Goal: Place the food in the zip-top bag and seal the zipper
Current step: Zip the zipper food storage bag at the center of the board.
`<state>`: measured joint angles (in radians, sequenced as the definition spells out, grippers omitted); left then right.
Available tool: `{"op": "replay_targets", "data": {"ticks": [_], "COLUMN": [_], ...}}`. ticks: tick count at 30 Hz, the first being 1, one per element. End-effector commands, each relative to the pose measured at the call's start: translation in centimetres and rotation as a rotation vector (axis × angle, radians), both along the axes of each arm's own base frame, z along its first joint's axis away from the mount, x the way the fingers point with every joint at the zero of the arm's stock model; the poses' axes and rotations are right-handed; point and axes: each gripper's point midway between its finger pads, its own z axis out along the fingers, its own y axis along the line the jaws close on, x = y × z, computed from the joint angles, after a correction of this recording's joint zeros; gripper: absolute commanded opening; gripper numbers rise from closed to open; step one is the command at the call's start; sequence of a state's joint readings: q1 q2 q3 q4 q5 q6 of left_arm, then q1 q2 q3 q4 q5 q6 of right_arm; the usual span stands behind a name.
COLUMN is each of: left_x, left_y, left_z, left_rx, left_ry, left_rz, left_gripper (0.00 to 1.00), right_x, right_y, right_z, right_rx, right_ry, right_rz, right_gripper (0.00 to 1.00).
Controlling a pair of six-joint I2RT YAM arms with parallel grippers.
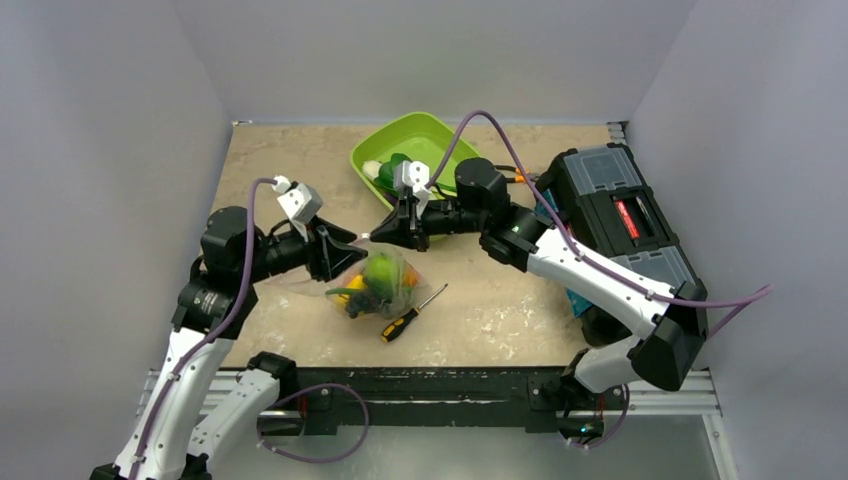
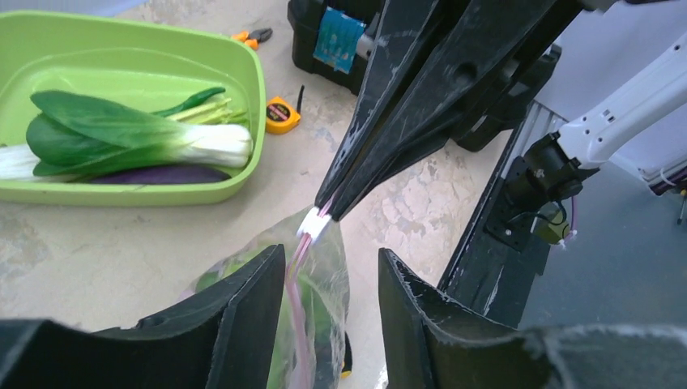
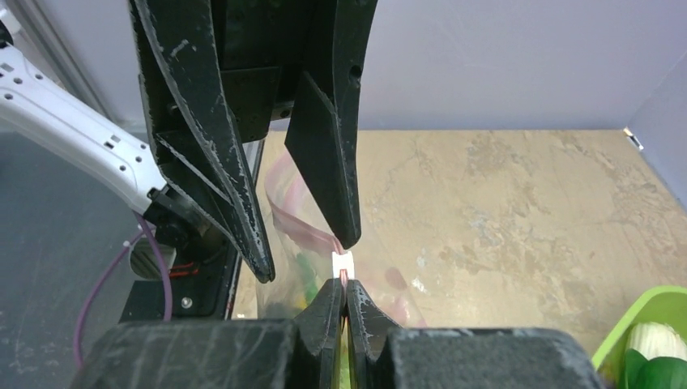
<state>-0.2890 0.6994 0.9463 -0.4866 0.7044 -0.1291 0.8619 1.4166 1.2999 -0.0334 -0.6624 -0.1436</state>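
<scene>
Fingers of left hand (image 1: 351, 252) are set moderately apart on either side of the zipper (image 2: 301, 251), nothing gripped, at 9 o'clock of the zip-top bag (image 1: 397, 292). Bag is found mid-desk (image 1: 500, 325), food (image 1: 380, 271) seen inside. At its 12 o'clock, right hand (image 1: 374, 237) is pinched closed on the zipper's white end. Screwdriver (image 1: 412, 312) is noted at 5 o'clock, green tray (image 1: 400, 133) at 12.

The zip-top bag (image 2: 320, 279) is gleaming as clear crinkly plastic, the tray (image 2: 162, 193) is shining as smooth lime plastic, the counter (image 2: 105, 243) is looking matt and stone-mottled, and the left claw (image 2: 332, 258) is showing scuffed matt black plastic.
</scene>
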Motion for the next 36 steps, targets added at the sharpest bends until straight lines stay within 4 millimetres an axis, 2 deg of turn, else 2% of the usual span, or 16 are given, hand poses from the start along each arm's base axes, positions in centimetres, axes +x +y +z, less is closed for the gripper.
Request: {"op": "replay_targets", "data": {"ticks": [1, 5, 9, 13, 22, 26, 30, 36], "left_x": [-0.1, -0.2, 0.0, -0.1, -0.4, 0.3, 1.7, 2.6], "left_y": [-0.8, -1.9, -2.2, -2.1, -2.0, -1.7, -0.8, -0.3], "left_z": [4.7, 4.6, 4.1, 3.8, 2.0, 1.8, 1.6, 1.6], "left_rx": [-0.07, -0.08, -0.081, -0.075, -0.049, -0.038, -0.018, -0.023], "left_ry": [-0.091, -0.059, -0.049, -0.063, -0.04, -0.04, -0.03, -0.024], "left_rz": [-0.048, -0.133, -0.154, -0.159, -0.163, -0.123, -0.021, 0.03], "left_gripper": [0.44, 0.35, 0.31, 0.23, 0.35, 0.35, 0.45, 0.47], "right_x": [0.3, 0.2, 0.0, 0.3, 0.6, 0.5, 0.5, 0.4], "right_y": [0.3, 0.3, 0.1, -0.1, -0.4, -0.3, -0.3, -0.3], "right_z": [2.9, 3.1, 3.5, 3.9, 4.4, 4.2, 4.2, 4.3], "right_rx": [0.093, 0.1, 0.108, 0.114, 0.123, 0.119, 0.116, 0.118], "right_ry": [-0.024, -0.026, -0.026, -0.023, -0.016, -0.011, -0.009, -0.014], "right_rz": [-0.013, -0.012, -0.007, -0.018, -0.023, -0.017, -0.013, -0.013], "right_gripper": [0.0, 0.0, 0.0, 0.0, 0.0, 0.0, 0.0, 0.0]}}
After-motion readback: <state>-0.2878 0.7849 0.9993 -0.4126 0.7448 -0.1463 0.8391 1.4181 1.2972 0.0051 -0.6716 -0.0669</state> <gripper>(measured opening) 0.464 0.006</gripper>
